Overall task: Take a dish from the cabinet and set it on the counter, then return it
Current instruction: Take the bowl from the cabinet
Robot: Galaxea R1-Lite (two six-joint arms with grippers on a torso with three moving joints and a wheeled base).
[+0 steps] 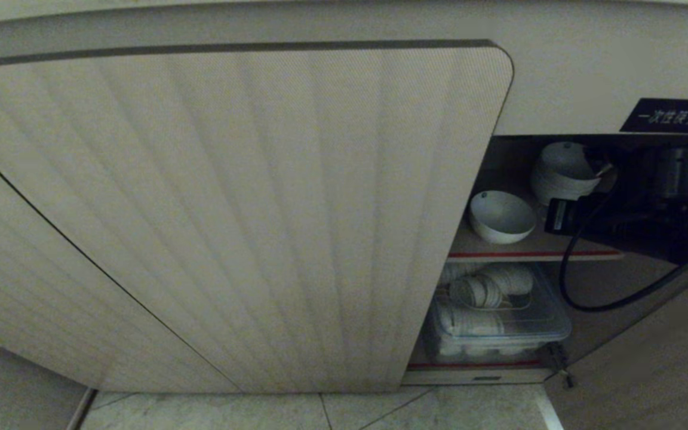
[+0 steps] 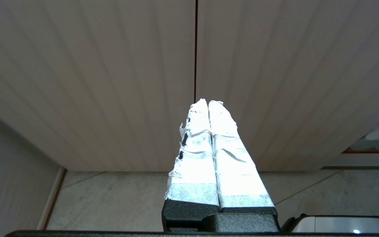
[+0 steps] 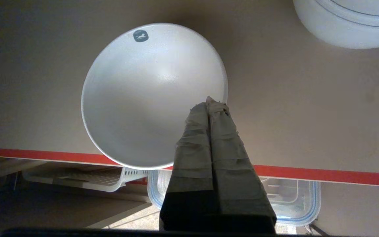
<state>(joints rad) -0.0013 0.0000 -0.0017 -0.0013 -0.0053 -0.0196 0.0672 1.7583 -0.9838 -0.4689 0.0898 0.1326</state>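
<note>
Dish [image 3: 143, 95] on cabinet [image 1: 230, 209] shelf [image 3: 308, 115] — right hand [image 3: 213, 102], fingers pressed together at its rim, empty — risk: a nudge tips it off the edge.

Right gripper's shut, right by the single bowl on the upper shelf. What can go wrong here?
The right gripper, shut, sits at the small white ceramic bowl's rim. That bowl overhangs the red-edged shelf, so a nudge might tip it off. The stack of white bowls is close to the arm and could get bumped.

Head view faces cabinet [image 1: 230, 209]; wrists close.
</note>
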